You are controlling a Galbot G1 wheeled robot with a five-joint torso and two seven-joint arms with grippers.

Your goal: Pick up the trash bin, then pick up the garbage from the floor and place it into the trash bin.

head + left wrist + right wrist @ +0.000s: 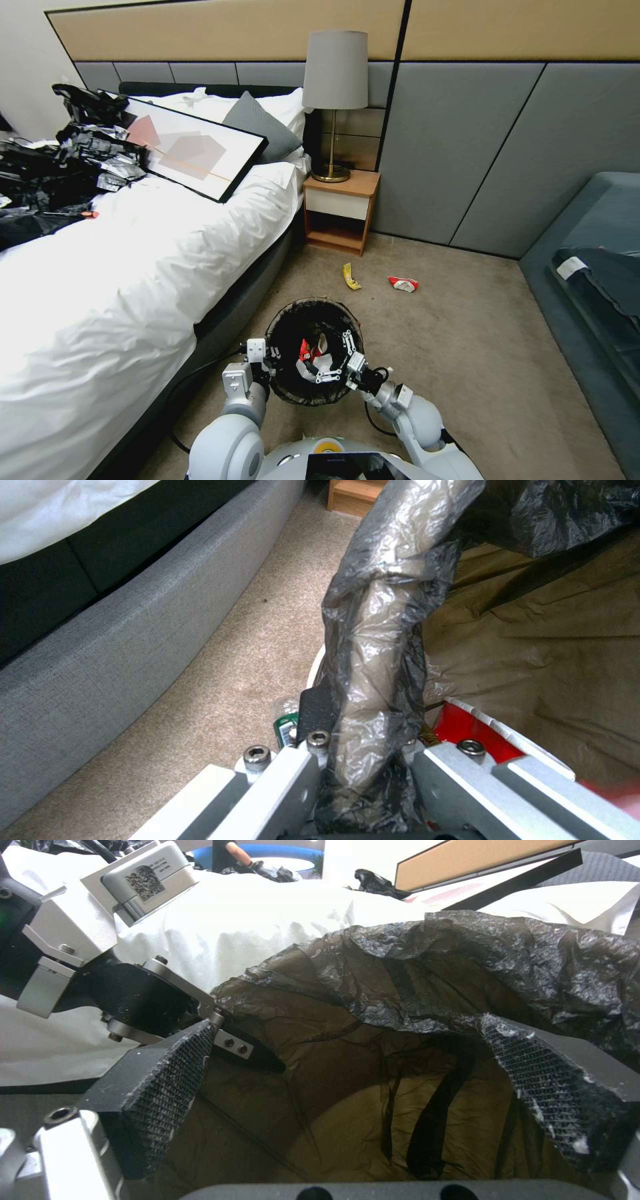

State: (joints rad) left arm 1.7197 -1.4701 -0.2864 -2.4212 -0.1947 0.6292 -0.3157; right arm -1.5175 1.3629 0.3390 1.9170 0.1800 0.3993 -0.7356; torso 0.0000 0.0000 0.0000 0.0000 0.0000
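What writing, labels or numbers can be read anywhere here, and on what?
None can be read.
The grey box on the left arm's wrist has a square code and small print, too small to read.
The green bottle on the floor by the trash bin bears a label, mostly hidden.

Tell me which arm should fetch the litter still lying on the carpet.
Right, probably. The right end effector hangs open over the trash bin, free to leave. The left end effector is clamped on the rim. The yellow wrapper and red-and-white wrapper lie ahead, slightly rightward.
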